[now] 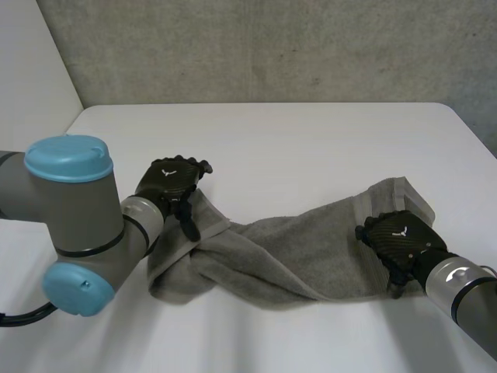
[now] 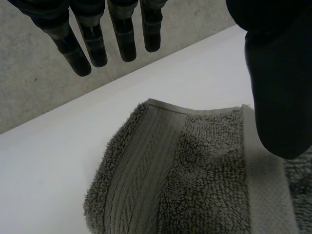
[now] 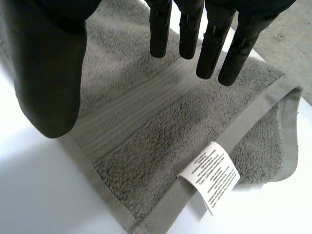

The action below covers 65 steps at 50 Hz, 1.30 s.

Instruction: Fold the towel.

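**Obscured areas.** In the head view the left arm (image 1: 78, 225) covers the near-left part of the table (image 1: 295, 140). The right hand (image 1: 400, 239) covers part of the right end of the towel (image 1: 287, 260). The print on the towel's white label (image 3: 213, 176) is too small to read.

**Towel.** Grey, lying on the table. It is loosely folded and creased in its left half and runs from the left hand (image 1: 171, 183) to the right hand. The right end lies flatter, with one corner turned over beside the label.

**Left hand.** Wide open. The fingers (image 2: 124, 41) are straight and clear of the cloth. The thumb (image 2: 278, 97) is held apart from them, over the hem of the towel's left end. Whether the thumb touches the cloth cannot be determined.

**Right hand.** Wide open. Its straight fingers and thumb are spread over the towel's right end, and no cloth is gripped between them.
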Motion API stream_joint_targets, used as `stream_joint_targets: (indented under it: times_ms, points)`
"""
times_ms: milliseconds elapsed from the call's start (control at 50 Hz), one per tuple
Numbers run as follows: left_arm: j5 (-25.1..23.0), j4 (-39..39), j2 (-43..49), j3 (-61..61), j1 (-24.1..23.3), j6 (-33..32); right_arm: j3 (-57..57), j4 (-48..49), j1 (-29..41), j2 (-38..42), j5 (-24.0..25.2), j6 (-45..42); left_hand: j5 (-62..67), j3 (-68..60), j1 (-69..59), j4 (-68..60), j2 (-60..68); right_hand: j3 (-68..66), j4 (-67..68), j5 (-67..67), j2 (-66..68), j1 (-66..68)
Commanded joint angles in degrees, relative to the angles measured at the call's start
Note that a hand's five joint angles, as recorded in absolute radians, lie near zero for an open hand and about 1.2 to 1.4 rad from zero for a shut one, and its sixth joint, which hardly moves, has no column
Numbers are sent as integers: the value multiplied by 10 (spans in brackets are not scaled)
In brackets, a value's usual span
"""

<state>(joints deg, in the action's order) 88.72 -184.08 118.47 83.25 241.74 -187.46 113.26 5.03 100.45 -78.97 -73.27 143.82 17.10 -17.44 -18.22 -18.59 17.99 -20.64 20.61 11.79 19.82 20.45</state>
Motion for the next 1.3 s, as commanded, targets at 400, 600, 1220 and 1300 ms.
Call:
stream_joint_targets:
  times_ms: [400, 600, 1220, 1300]
  points:
    - [-1, -50, 11, 26, 11, 8, 35, 118, -72, 69, 41, -63, -127, 30, 38, 42, -36, -204, 204, 192, 212, 206]
    - [0, -50, 9, 27, 11, 9, 28, 151, -68, 73, 38, -56, -130, 34, 41, 45, -39, -374, 374, 362, 382, 376]
    - [-2, -43, 11, 32, 7, 8, -20, 145, -75, 23, 36, 94, -110, 13, 21, 25, -19, -594, 594, 582, 602, 595]
    - [-1, -43, 10, 41, 0, 9, -14, 145, -75, 29, 35, 114, -110, 13, 21, 25, -19, -594, 594, 582, 602, 595]
